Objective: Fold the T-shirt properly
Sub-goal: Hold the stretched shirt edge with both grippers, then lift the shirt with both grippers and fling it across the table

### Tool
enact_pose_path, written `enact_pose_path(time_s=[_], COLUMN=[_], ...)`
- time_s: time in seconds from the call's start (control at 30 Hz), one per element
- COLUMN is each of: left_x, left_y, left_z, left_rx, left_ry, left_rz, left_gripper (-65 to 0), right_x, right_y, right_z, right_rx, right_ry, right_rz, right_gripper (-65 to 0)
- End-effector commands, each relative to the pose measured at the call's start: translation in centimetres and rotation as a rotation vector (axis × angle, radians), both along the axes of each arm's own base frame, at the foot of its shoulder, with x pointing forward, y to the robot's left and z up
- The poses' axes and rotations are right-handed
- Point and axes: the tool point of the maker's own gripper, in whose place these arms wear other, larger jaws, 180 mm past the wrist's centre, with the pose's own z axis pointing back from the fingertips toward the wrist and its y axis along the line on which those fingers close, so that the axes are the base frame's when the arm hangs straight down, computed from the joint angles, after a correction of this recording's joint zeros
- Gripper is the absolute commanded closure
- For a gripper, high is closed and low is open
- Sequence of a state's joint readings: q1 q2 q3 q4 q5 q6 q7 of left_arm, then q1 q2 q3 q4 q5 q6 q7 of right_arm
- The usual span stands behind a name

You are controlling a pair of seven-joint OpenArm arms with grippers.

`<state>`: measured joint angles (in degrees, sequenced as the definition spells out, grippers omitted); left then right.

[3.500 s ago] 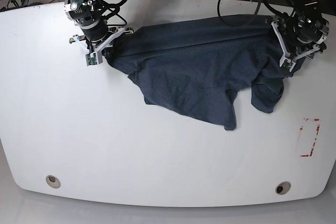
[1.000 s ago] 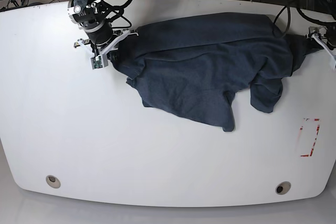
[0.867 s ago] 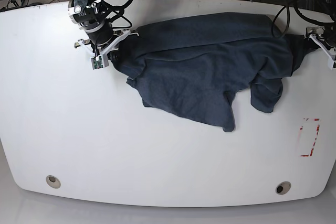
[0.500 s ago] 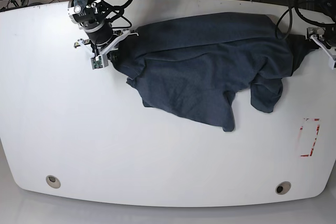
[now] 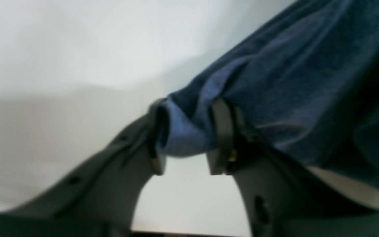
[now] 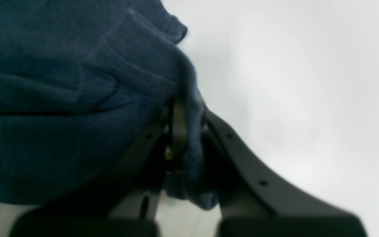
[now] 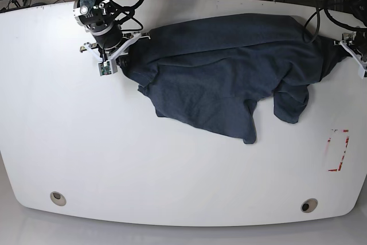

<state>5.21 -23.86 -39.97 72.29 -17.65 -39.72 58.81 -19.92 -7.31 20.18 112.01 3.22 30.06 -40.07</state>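
The dark slate-blue T-shirt (image 7: 218, 67) lies rumpled across the far half of the white table, one flap hanging toward the front. At its left end my right gripper (image 7: 114, 58) is shut on a bunched edge. The right wrist view shows the T-shirt (image 6: 61, 98) pinched tight in the right gripper (image 6: 189, 131). At the table's right edge my left gripper (image 7: 354, 50) is closing on the opposite end. In the left wrist view a fold of the T-shirt (image 5: 291, 82) fills the gap of the left gripper (image 5: 186, 131), touching both pads. No lettering shows.
The white table (image 7: 114, 159) has two round holes near its front edge, one at the left (image 7: 57, 198) and one at the right (image 7: 309, 205). A red-outlined rectangle (image 7: 338, 150) marks the right side. Cables run behind the far edge.
My left gripper moved out to the table's right edge, stretching the shirt sideways, and is now closing on its end. The right gripper has kept its grip and place.
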Motion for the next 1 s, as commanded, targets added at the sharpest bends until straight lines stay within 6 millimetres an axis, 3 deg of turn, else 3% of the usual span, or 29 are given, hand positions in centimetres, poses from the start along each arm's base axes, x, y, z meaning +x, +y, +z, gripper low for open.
enact_pose_path(time_s=[0.0,0.07,0.2,0.37,0.43,0.57,0.73,0.97], left_x=[-0.8,-0.8,-0.4,1.7,1.6,3.0,5.0,8.5], left_y=[-0.6,-0.6,-0.5,-0.7,-0.9,-2.6,-4.5,-5.6], left_z=[-0.8,-0.8,-0.2,3.1,3.9,5.8,9.5,16.0], left_rx=[-0.012,-0.012,0.003,0.089,0.115,0.127,0.161,0.267], left_ry=[0.049,0.049,0.031,-0.056,-0.068,-0.146,-0.260,-0.374], left_rz=[-0.015,-0.015,-0.023,-0.081,-0.103,-0.147,-0.211,-0.238], left_gripper=[-5.1,0.0,0.0,0.0,0.0,0.0,0.0,0.0], right_x=[0.7,0.7,0.8,1.6,1.9,2.7,3.5,6.4], right_y=[0.1,0.1,0.1,-0.1,-0.3,-0.3,-0.6,-3.8], right_z=[1.2,1.2,1.2,1.8,1.7,1.2,1.5,3.5], right_rx=[0.008,0.008,0.008,0.003,-0.003,0.008,0.001,-0.062], right_ry=[-0.051,-0.051,-0.053,-0.075,-0.074,-0.066,-0.068,-0.114], right_rz=[0.002,0.002,0.002,-0.004,-0.007,-0.012,-0.018,-0.047], right_gripper=[0.0,0.0,0.0,0.0,0.0,0.0,0.0,0.0])
